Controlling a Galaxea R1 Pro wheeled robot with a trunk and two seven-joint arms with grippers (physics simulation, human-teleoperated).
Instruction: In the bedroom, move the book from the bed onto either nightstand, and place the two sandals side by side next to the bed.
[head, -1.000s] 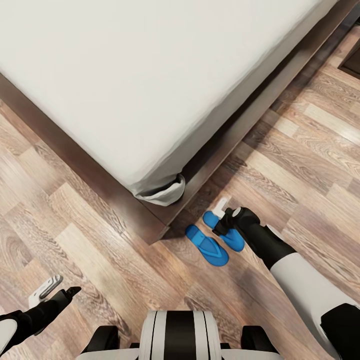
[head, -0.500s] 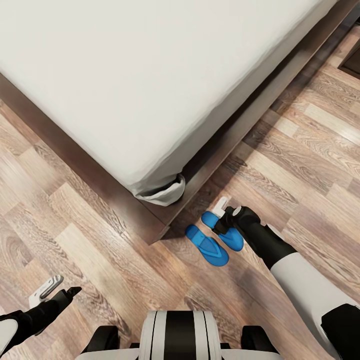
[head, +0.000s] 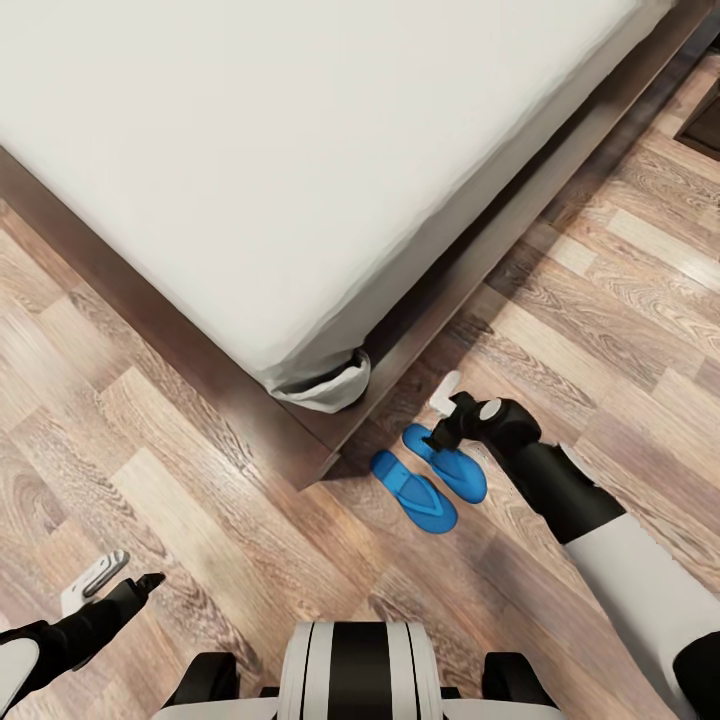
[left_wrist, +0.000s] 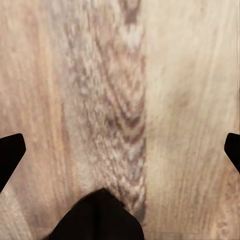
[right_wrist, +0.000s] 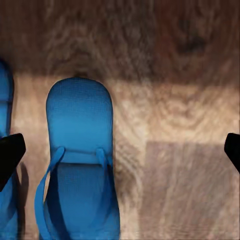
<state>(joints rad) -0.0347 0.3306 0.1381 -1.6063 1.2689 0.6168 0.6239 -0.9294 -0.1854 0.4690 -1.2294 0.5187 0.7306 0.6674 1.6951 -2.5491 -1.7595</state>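
Head view first. Two sandals (head: 430, 480) lying flat on the wood floor (head: 150, 470), side by side and parallel, just off the corner of the bed (head: 300, 170), at about five o'clock from that corner. Near sandal (head: 415, 490) and far sandal (head: 447, 465) close together, hard to say whether touching. Right gripper (head: 447, 410) hanging just above the far sandal's tip, at twelve o'clock of it, holding nothing. Left gripper (head: 110, 582) down at seven o'clock of the view, idle over bare boards, well apart from everything. No book to be made out on the stretch of mattress on show.

Left wrist view next. Plain plank grain, dark fingers (left_wrist: 10, 152) at both edges, spread wide, empty.

Right wrist view. One sandal (right_wrist: 80, 165) straight below, straps clear, a sliver of its partner (right_wrist: 4, 150) alongside. Fingers (right_wrist: 11, 155) far apart, gripping nothing.

Looks like the sandal step just about done. Next move by this reading: lift the right arm clear without nudging the pair, then go looking for the book and a nightstand.
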